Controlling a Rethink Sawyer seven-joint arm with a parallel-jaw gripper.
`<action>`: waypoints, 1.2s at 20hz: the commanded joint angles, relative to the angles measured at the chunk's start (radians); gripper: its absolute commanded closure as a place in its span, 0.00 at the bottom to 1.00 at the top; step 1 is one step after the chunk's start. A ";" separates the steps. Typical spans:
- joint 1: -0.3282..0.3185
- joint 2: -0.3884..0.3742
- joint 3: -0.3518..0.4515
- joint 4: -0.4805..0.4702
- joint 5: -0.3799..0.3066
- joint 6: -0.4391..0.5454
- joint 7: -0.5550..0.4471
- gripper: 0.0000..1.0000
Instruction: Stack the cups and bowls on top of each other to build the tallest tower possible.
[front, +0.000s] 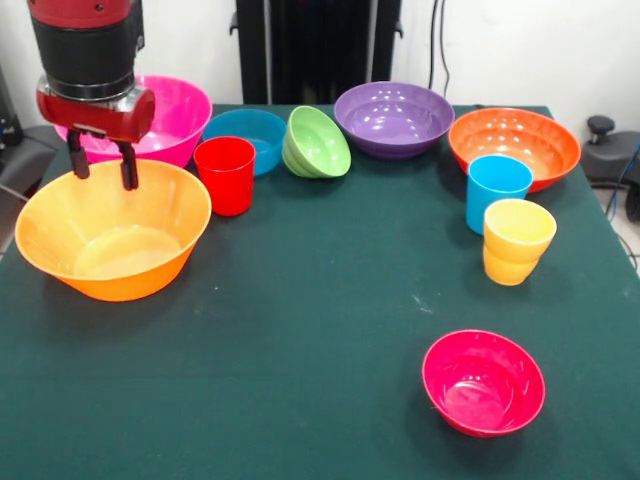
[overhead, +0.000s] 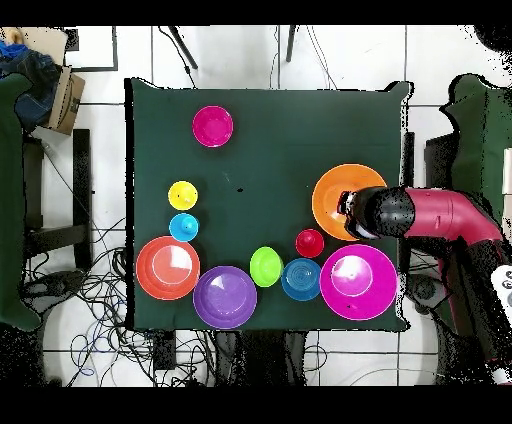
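My gripper (front: 103, 168) is open and empty, its tips at the far rim of the large yellow-orange bowl (front: 112, 244); from overhead it (overhead: 350, 215) hangs over that bowl's (overhead: 340, 195) edge. Behind stands the large pink bowl (front: 175, 115). Along the back are the red cup (front: 225, 175), small blue bowl (front: 255, 135), tilted green bowl (front: 318, 143), purple bowl (front: 394, 118) and orange bowl (front: 515, 145). The sky-blue cup (front: 497, 190) and yellow waisted cup (front: 517, 241) stand at the right. The crimson-pink bowl (front: 483, 381) sits near the front.
The dark green table (front: 300, 320) has black equipment (front: 315, 50) behind its far edge. From overhead, cables (overhead: 90, 290) and a cardboard box (overhead: 65, 100) lie on the floor beside the table.
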 joint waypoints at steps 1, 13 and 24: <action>-0.054 0.001 0.071 0.033 0.017 0.099 -0.336 0.00; -0.047 0.012 0.073 0.037 -0.026 0.079 -0.309 0.00; -0.045 0.017 0.072 0.031 -0.035 0.074 -0.305 0.00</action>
